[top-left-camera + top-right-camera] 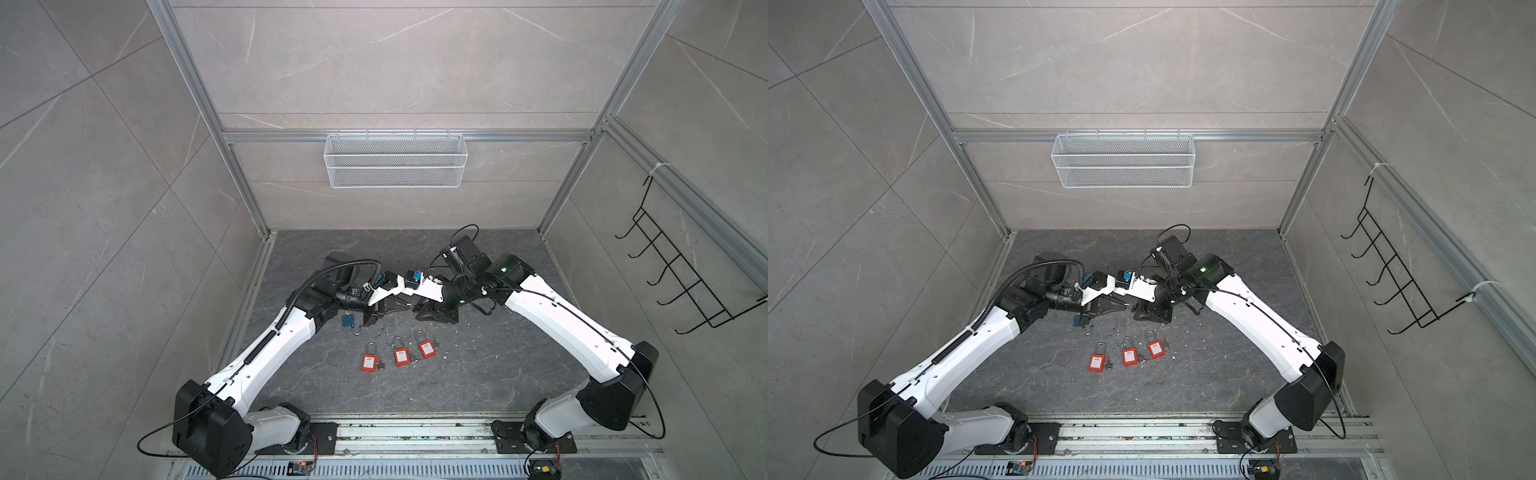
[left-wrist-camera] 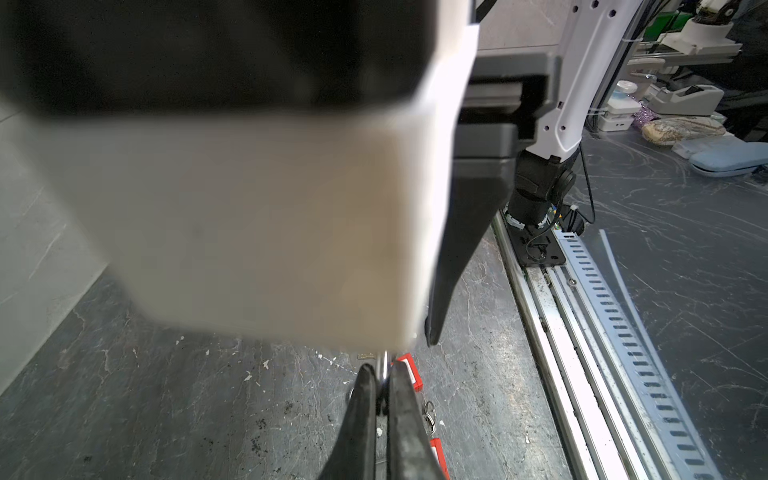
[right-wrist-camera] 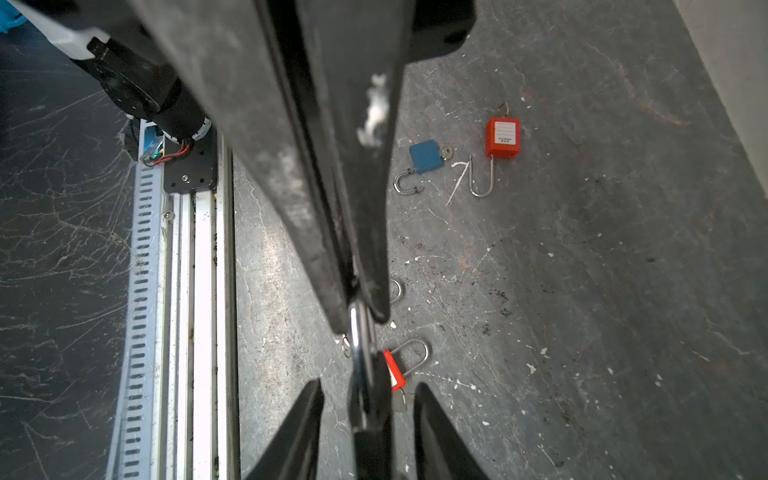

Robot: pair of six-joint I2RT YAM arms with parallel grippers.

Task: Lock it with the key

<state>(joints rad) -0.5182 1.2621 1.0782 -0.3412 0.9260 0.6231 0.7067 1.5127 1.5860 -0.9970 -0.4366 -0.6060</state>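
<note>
My left gripper (image 2: 383,368) is shut on the shiny shackle (image 3: 359,345) of a dark padlock (image 3: 372,419), held above the floor between the two arms. In the right wrist view its fingers (image 3: 332,257) come down onto that shackle. My right gripper (image 3: 368,386) stands open, one finger on each side of the padlock body with a gap on both sides. In both top views the two grippers meet tip to tip (image 1: 412,306) (image 1: 1128,306). Whether a key sits in the held padlock is hidden.
Three red padlocks (image 1: 369,362) (image 1: 402,356) (image 1: 427,348) lie in a row on the dark floor below the grippers, with small keys beside them. A blue padlock (image 1: 348,321) with an open shackle lies under the left wrist. A white mesh basket (image 1: 395,160) hangs on the back wall.
</note>
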